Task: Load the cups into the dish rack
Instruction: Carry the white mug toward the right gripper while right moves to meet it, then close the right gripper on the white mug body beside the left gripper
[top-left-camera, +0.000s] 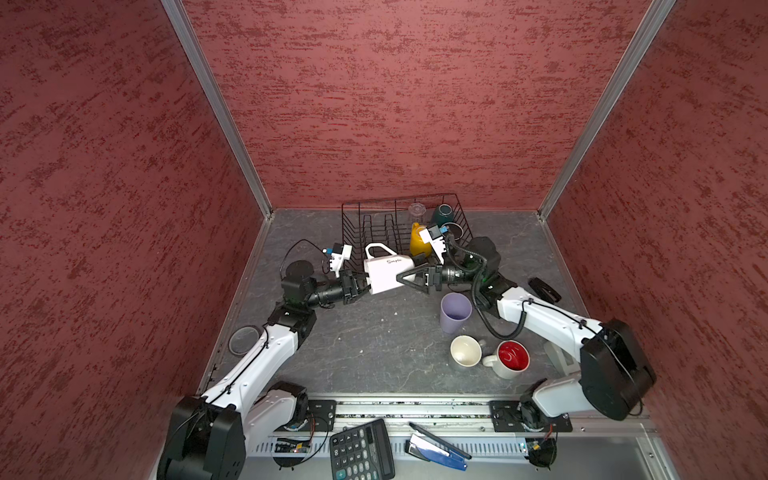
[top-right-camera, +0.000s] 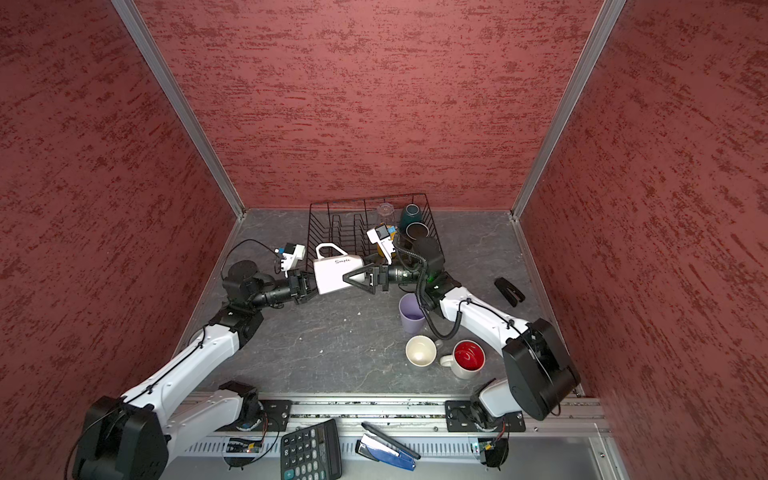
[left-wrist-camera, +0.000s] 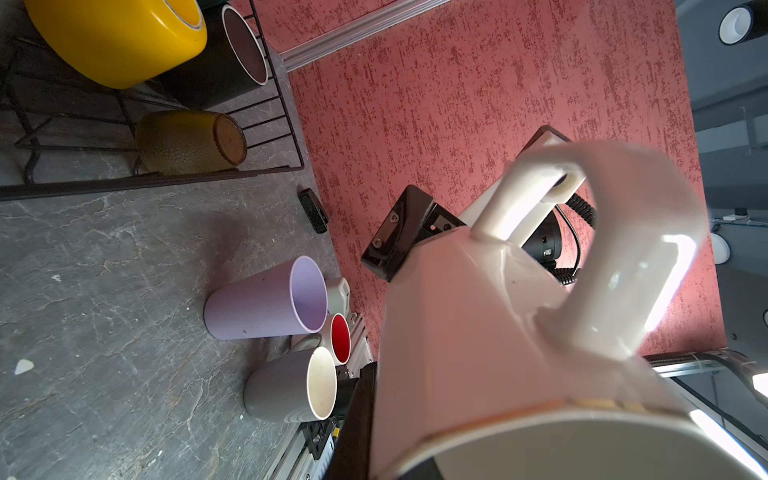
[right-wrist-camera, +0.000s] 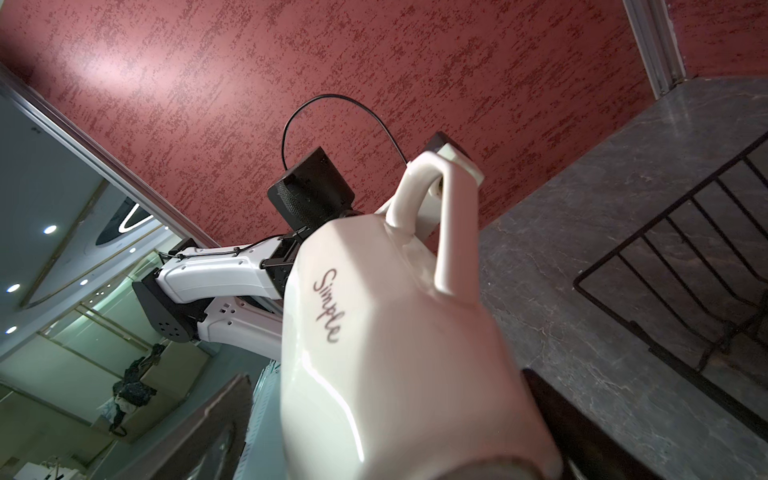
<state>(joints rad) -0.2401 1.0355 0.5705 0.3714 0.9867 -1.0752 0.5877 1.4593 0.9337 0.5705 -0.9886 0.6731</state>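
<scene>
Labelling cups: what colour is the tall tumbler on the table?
Lavender plastic tumbler; best in left wrist view.

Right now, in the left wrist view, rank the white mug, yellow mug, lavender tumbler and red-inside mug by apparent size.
1. white mug, very close up, so inflated
2. yellow mug, partly cropped
3. lavender tumbler
4. red-inside mug, mostly hidden

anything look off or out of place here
The white mug hangs sideways in mid-air before the dish rack, pinched at one end by the left hand while the open right hand straddles the other. Nothing spilled or broken.
</scene>
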